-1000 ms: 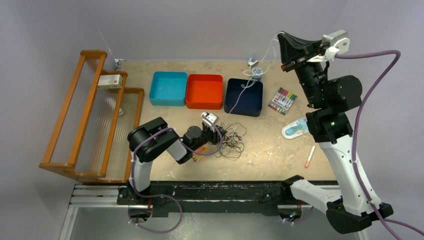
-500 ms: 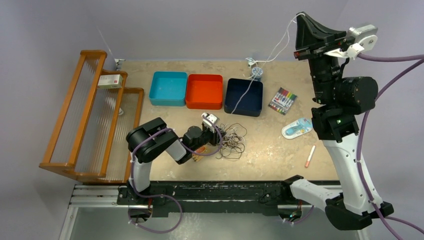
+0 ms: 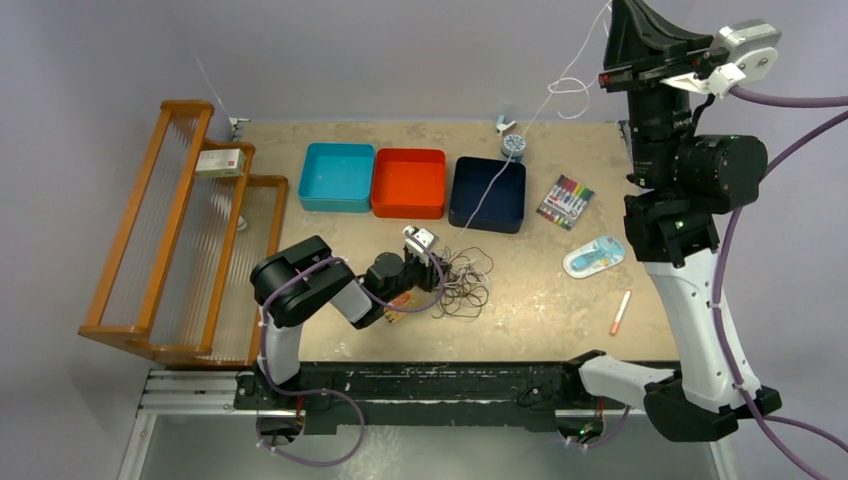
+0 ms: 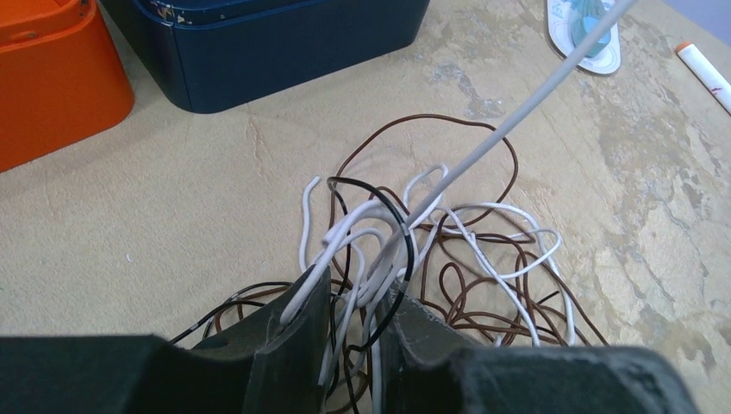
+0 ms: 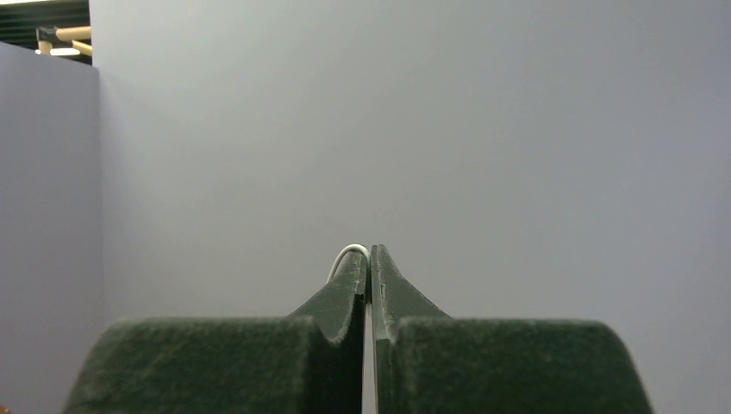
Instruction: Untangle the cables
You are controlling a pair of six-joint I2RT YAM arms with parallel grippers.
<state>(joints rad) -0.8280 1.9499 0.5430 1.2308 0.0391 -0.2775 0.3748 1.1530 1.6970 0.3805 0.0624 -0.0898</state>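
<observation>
The cables (image 3: 462,285) lie in a tangle of white, black and brown cords at the middle of the table. My left gripper (image 3: 440,264) sits low at the tangle's left edge. In the left wrist view its jaws (image 4: 358,297) are shut on several white and black cables (image 4: 448,250). One white cable (image 3: 520,140) runs taut from the tangle up over the navy bin to my right gripper (image 3: 620,10), raised high above the table's back right. In the right wrist view that gripper (image 5: 369,254) is shut on the white cable (image 5: 345,254), which curls over its left fingertip.
Teal (image 3: 337,177), orange (image 3: 408,183) and navy (image 3: 487,195) bins stand in a row behind the tangle. A wooden rack (image 3: 170,230) holding a white box (image 3: 220,162) fills the left. A marker pack (image 3: 565,202), a blister pack (image 3: 590,257) and a loose pen (image 3: 620,312) lie at right.
My right arm has risen and swung right, drawing the white cable up and taut. My left gripper has stayed at the tangle, its jaws a little narrower.
</observation>
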